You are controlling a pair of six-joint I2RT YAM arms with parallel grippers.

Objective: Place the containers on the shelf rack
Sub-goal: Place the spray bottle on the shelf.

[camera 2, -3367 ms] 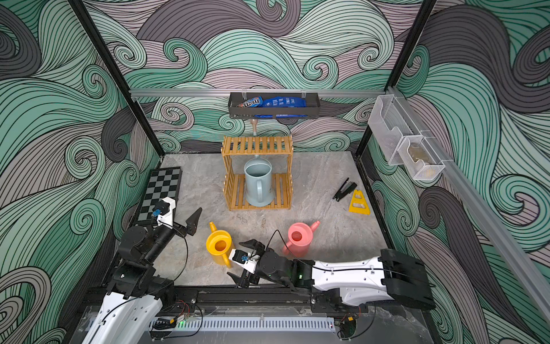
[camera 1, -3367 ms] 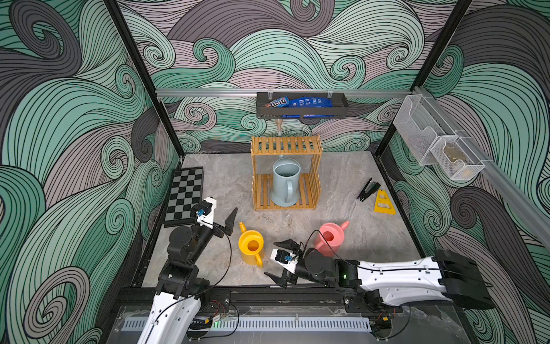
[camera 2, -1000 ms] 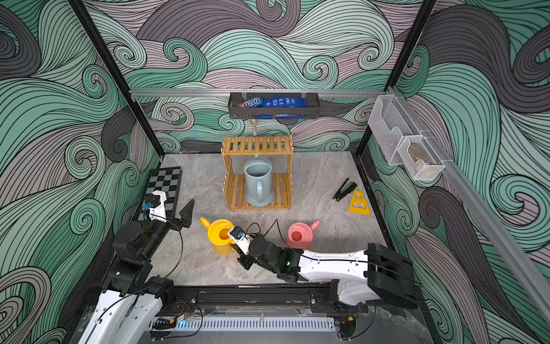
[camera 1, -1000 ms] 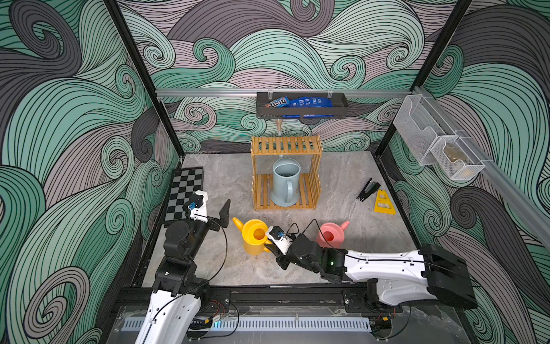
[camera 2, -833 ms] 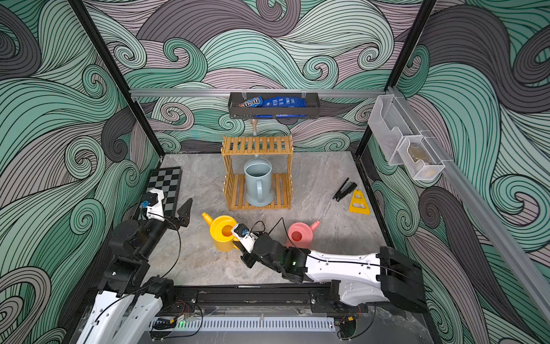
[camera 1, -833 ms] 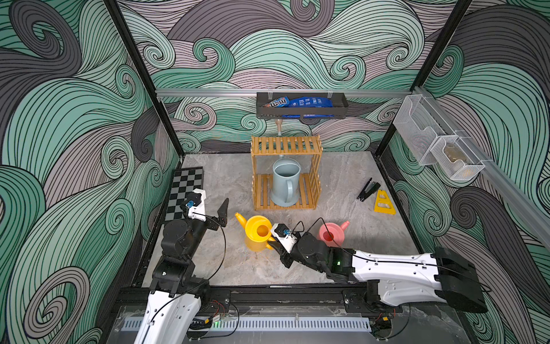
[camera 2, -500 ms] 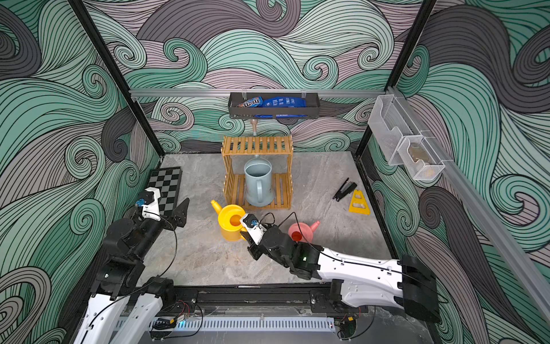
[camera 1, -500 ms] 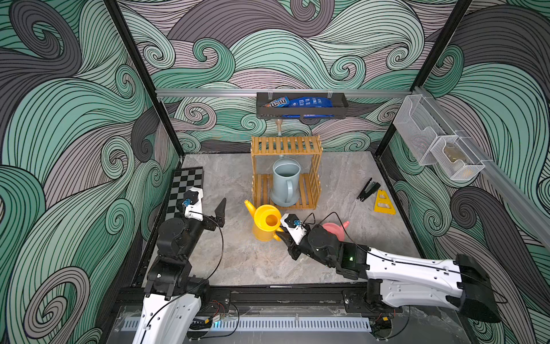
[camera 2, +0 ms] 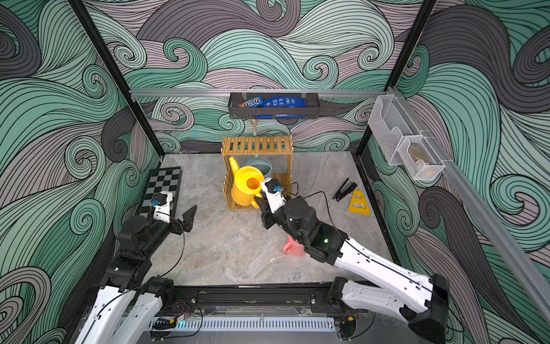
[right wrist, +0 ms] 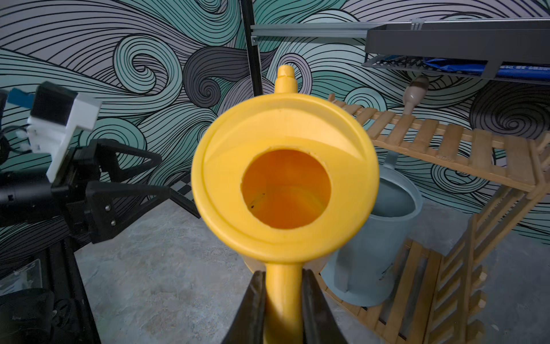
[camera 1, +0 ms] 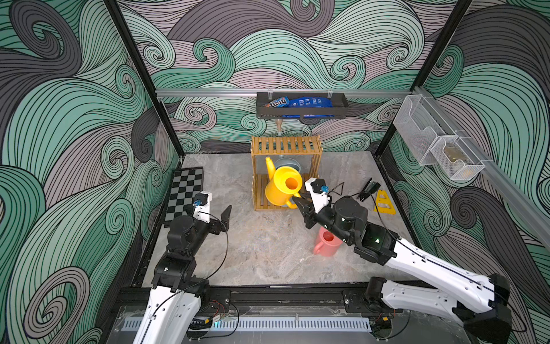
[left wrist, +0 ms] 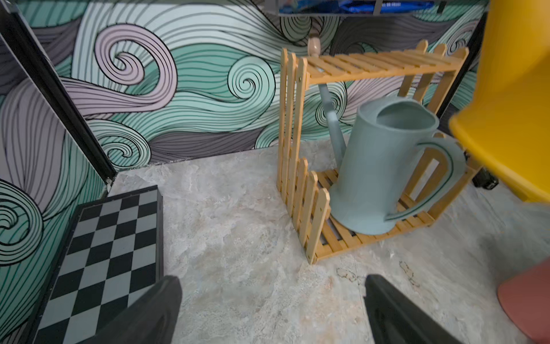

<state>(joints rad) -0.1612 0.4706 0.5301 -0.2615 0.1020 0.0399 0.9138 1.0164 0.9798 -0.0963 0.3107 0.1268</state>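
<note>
Right tool (right wrist: 283, 286) clenched on the handle of the small yellow plastic watering can (camera 1: 282, 186). The can has been lifted off the bench (camera 1: 253, 253) and now hangs at the 7 o'clock corner of the two-tier slatted wooden rack (camera 1: 285, 146). Placement is pending. Left tool (left wrist: 273, 309) released and empty.

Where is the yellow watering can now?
In a top view the yellow watering can hangs mid-table, gripped by its handle in the right gripper, raised in front of the shelf rack and not yet on it.
</note>
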